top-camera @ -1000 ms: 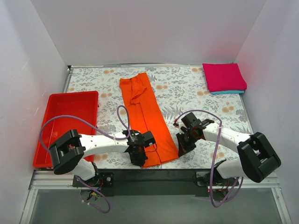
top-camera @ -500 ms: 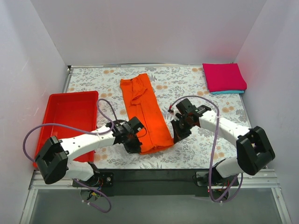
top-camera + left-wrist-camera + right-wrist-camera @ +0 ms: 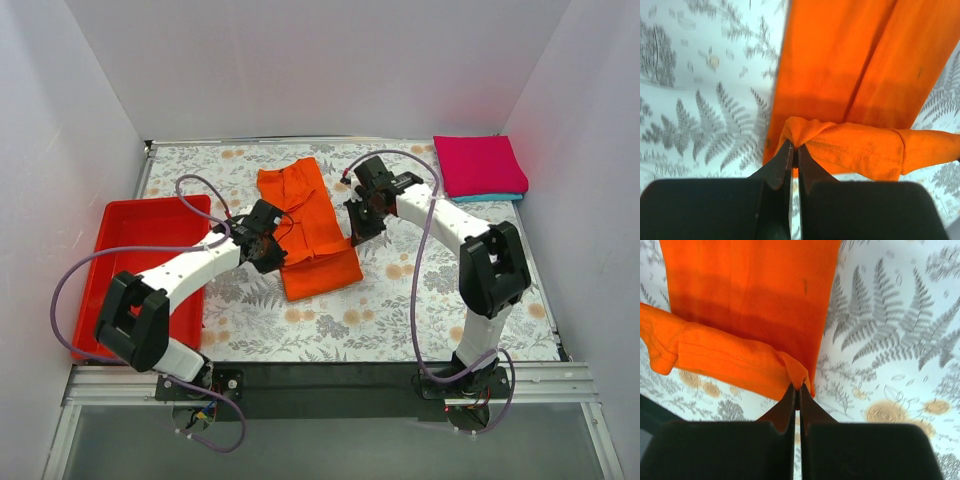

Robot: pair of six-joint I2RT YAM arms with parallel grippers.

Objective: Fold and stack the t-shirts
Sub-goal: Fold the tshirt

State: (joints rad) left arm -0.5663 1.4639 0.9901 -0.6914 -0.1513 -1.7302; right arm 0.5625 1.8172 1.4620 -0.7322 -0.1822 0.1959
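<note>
red tray [image 3: 135,265] sits idle at the left edge. left gripper [image 3: 792,148] is pinched tight on the orange t-shirt [image 3: 305,200] at its near left hem corner, lifted over the long strip so the bottom can fold toward the collar. right gripper [image 3: 796,387] is clamped on the matching right corner, level with it, which should hold the fold square. far right, the pink t-shirt [image 3: 478,163] lies folded on the teal t-shirt [image 3: 492,197], likely the stack this one joins.

Pinched at 6 o'clock in closed right gripper [image 3: 796,390]: orange t-shirt [image 3: 750,295] hem, spread toward 11 o'clock over fern-print tablecloth [image 3: 890,340].
</note>
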